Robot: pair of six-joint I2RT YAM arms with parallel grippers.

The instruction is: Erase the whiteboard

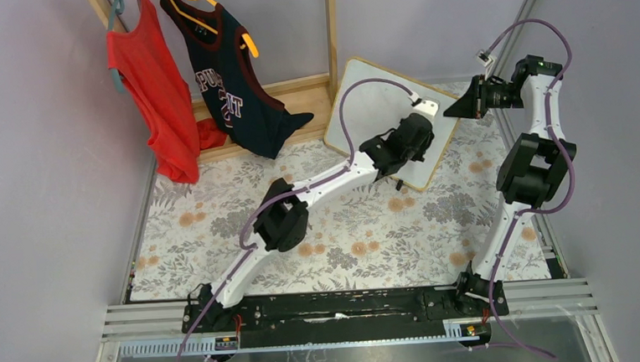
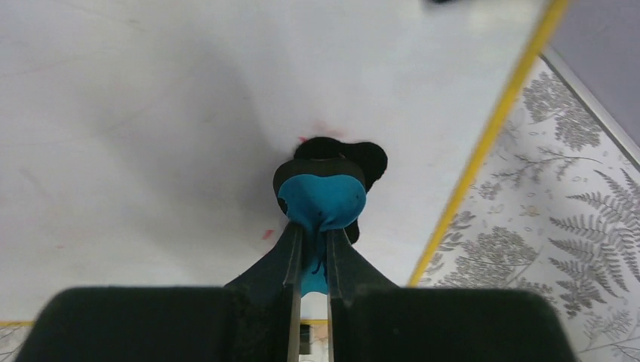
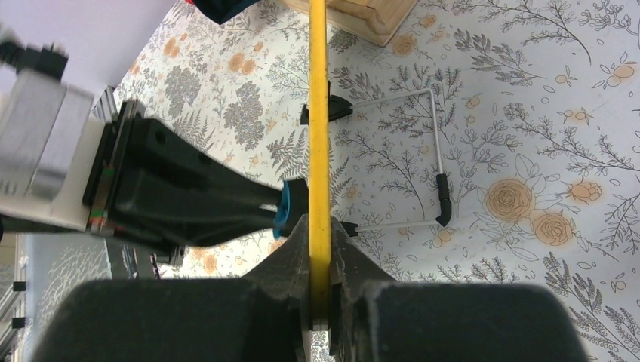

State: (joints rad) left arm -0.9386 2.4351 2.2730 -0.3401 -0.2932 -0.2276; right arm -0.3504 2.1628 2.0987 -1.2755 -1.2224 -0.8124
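Note:
The whiteboard (image 1: 380, 118) stands tilted at the back of the table, white with a thin light-wood frame. My left gripper (image 1: 418, 125) is shut on the small blue eraser (image 2: 323, 200) and presses its black pad against the board's face (image 2: 151, 113). Faint red marks (image 2: 268, 234) show beside the eraser. My right gripper (image 1: 463, 105) is shut on the board's right edge, seen edge-on as a yellow strip (image 3: 318, 113) between its fingers. The eraser shows from the side in the right wrist view (image 3: 282, 211).
A red shirt (image 1: 156, 99) and a dark jersey (image 1: 231, 81) hang on a wooden rack (image 1: 331, 29) at the back left. The board's wire stand with black feet (image 3: 441, 200) rests on the floral tablecloth (image 1: 345, 230). A grey wall (image 1: 613, 87) runs along the right.

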